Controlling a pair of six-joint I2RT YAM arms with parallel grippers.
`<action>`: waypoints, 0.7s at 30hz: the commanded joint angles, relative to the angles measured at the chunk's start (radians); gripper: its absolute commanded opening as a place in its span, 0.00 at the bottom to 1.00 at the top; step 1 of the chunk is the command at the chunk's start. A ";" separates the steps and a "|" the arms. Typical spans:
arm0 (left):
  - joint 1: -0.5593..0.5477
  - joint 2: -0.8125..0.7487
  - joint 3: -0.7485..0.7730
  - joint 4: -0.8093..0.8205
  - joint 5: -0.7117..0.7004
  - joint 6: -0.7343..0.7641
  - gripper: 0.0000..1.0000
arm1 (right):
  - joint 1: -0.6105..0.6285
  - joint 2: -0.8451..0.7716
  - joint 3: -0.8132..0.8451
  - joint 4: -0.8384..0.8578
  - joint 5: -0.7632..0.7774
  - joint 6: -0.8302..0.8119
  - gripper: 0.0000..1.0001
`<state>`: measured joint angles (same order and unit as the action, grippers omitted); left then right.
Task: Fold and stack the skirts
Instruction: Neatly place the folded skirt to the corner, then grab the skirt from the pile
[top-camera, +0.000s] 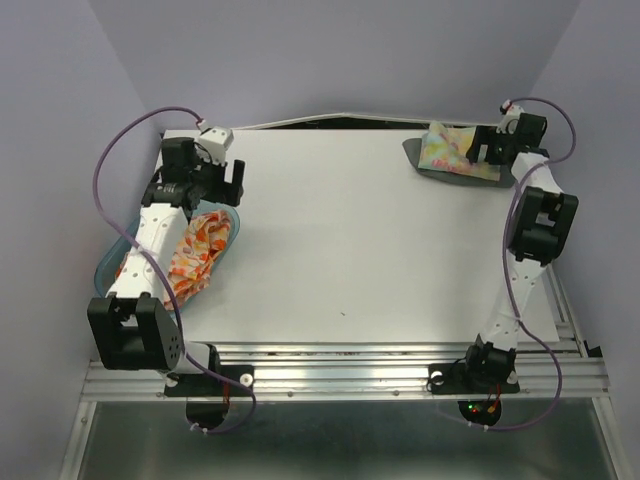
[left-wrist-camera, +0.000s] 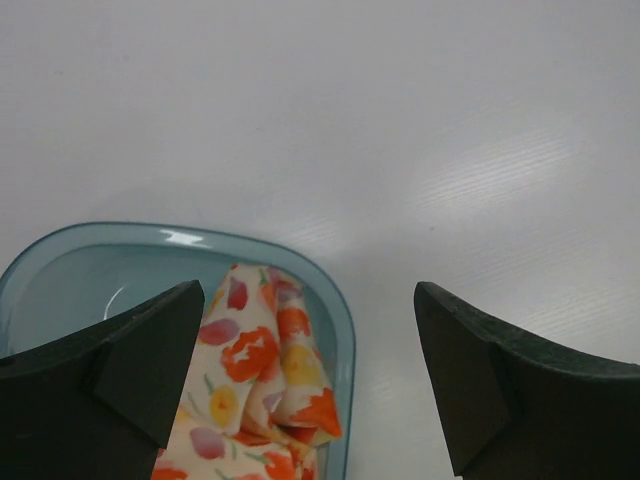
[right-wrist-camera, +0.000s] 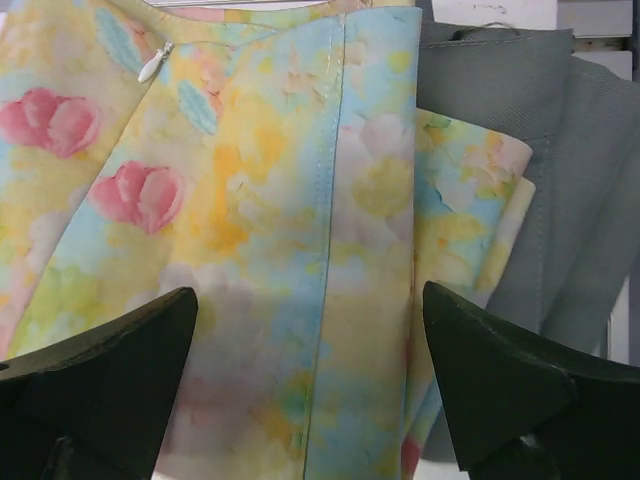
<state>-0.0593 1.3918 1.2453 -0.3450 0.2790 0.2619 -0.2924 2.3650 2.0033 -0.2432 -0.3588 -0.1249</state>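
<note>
Surface (top-camera: 360, 240): white, flat, enclosed by pale lavender walls (top-camera: 330, 50), with an aluminium rail frame (top-camera: 340, 375) along its near edge carrying both arm bases. At the left edge sits a translucent blue basin (top-camera: 234, 226) holding the white skirt with orange-red flowers (top-camera: 195, 255), crumpled. The left arm crosses above the basin and hides part of that skirt. The left end effector (left-wrist-camera: 308, 300) hovers over the basin's far rim, fingers spread, holding nothing. At the far right corner the dark grey skirt (top-camera: 450, 172) lies flat with the pastel floral skirt (top-camera: 445, 148) folded on top. The right end effector (right-wrist-camera: 309, 295) stands spread over the pastel cloth; contact cannot be told.
</note>
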 joint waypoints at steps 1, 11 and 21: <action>0.139 -0.050 0.062 -0.214 -0.015 0.157 0.99 | -0.010 -0.176 0.025 -0.021 -0.058 -0.009 1.00; 0.279 -0.053 -0.128 -0.211 -0.064 0.491 0.99 | -0.010 -0.463 -0.046 -0.272 -0.261 0.048 1.00; 0.269 0.102 -0.233 0.015 0.023 0.471 0.88 | -0.010 -0.697 -0.350 -0.311 -0.316 0.001 1.00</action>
<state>0.2150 1.4841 1.0214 -0.4324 0.2512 0.7200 -0.3000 1.7020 1.7233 -0.5095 -0.6518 -0.0994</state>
